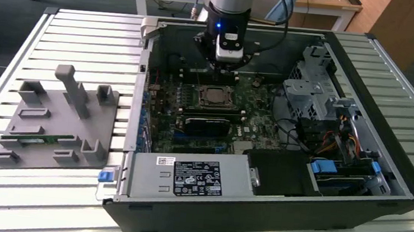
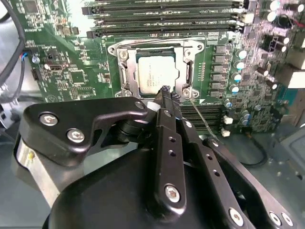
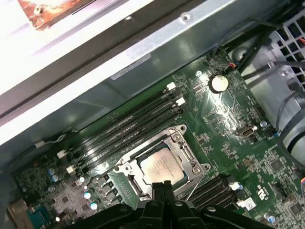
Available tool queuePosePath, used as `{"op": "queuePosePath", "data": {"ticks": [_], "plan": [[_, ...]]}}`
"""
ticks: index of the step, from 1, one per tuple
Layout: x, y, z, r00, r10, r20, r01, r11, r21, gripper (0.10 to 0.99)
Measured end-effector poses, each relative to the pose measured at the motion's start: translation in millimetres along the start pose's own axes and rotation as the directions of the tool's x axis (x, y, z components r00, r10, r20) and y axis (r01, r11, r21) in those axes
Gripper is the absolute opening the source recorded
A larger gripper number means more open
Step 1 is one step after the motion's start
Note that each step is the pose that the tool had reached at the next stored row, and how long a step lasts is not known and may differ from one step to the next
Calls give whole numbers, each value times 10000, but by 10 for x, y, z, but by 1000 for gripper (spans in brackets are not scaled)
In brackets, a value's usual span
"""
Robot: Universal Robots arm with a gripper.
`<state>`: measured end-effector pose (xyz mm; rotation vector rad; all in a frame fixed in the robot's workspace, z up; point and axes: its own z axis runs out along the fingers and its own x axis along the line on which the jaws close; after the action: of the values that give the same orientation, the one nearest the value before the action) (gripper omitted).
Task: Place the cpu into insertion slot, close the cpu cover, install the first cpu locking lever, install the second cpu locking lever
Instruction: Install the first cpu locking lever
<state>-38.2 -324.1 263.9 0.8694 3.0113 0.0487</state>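
Starting at the exterior view's left, a grey fixture tray sits on the slatted table, apart from the open computer case. Inside the case, over the green circuit board, the gripper hangs just above and behind the socket area. The cpu already lies flat in the insertion slot, its pale face showing through the cut-out. The cpu cover appears to be folded down around it, so the first two steps look done. In both wrist views the fingers are pressed together with nothing between them, their tips poised at the near edge of the socket frame. Just to the side, a thin wire rod slants away from the socket's corner. It reads as a locking lever not yet latched, though I cannot tell for certain. The lever work therefore seems to be what remains. Further to the exterior view's right stand the metal drive cages, untouched.
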Motion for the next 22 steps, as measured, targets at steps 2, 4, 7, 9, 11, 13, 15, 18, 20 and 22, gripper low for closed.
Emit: {"op": "queuePosePath", "data": {"ticks": [2,4,7,9,11,13,15,18,20,22], "plan": [[0,-1,0,9997,-251,-8,251,9997,1,106],[0,-3,0,9987,-506,-16,506,9987,1,106],[0,-3,0,9953,-971,-31,971,9953,1,106],[0,-3,0,9915,-1298,-42,1298,9915,0,106],[0,-3,0,9862,-1655,-53,1655,9862,-1,106],[0,-3,0,9795,-2014,-64,2014,9795,-2,106],[0,-3,0,9716,-2365,-76,2365,9716,-3,106],[0,-3,1,9571,-2895,-93,2895,9572,-7,106],[0,-3,0,9461,-3237,-104,3237,9462,-10,106],[0,-3,1,9338,-3575,-115,3576,9339,-13,106]]}}
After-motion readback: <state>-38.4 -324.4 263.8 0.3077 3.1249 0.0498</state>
